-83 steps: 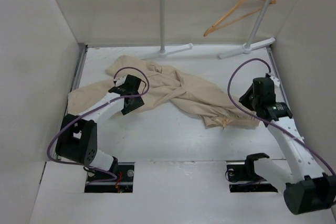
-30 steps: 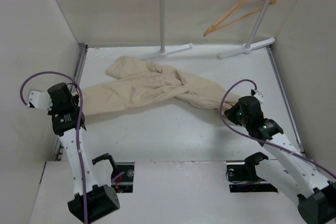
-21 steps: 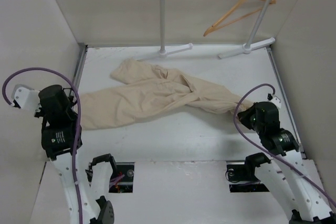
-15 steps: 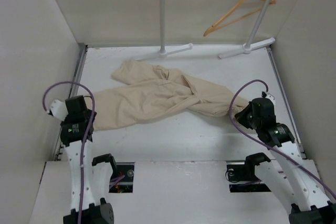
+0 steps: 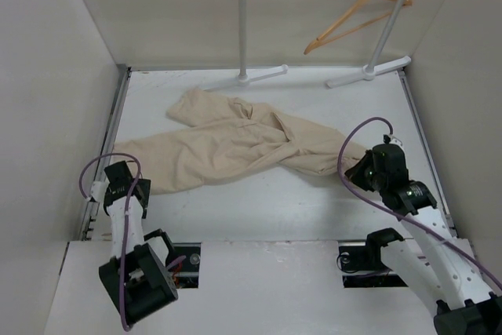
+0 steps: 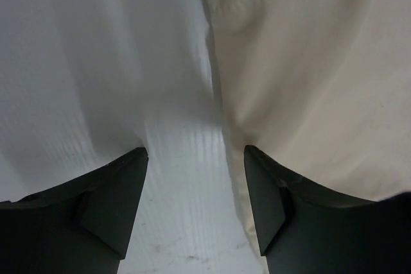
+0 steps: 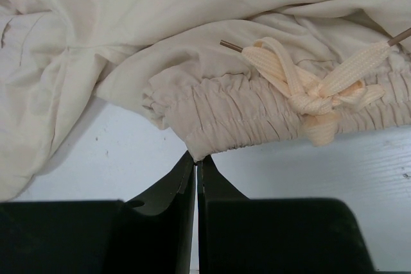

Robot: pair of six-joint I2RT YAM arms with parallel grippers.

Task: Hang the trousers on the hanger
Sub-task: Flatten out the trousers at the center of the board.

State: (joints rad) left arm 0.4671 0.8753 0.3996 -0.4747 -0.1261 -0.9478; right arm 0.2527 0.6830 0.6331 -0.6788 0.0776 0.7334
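Noted: plain beige cotton cargo trousers [image 5: 235, 143], with cream braided drawstring [image 7: 314, 104]. Also a light orange-tan wooden triangular hanger [image 5: 357, 17] and white fine-ribbed tabletop [image 5: 259, 202].

There is one pair of trousers [image 5: 235, 143], with one knotted drawstring [image 7: 314, 97], on the one table [image 5: 259, 202]. Behind them are one wooden hanger [image 5: 357, 12] and one white rack [image 5: 243, 21], which shows two uprights and two feet. Two arms are in view, the left arm [image 5: 125, 221] and the right arm [image 5: 420, 221], with two purple cables [image 5: 353, 135] and two hands, the left hand [image 6: 192, 184] and the right hand [image 7: 195, 178], two fingers apiece.
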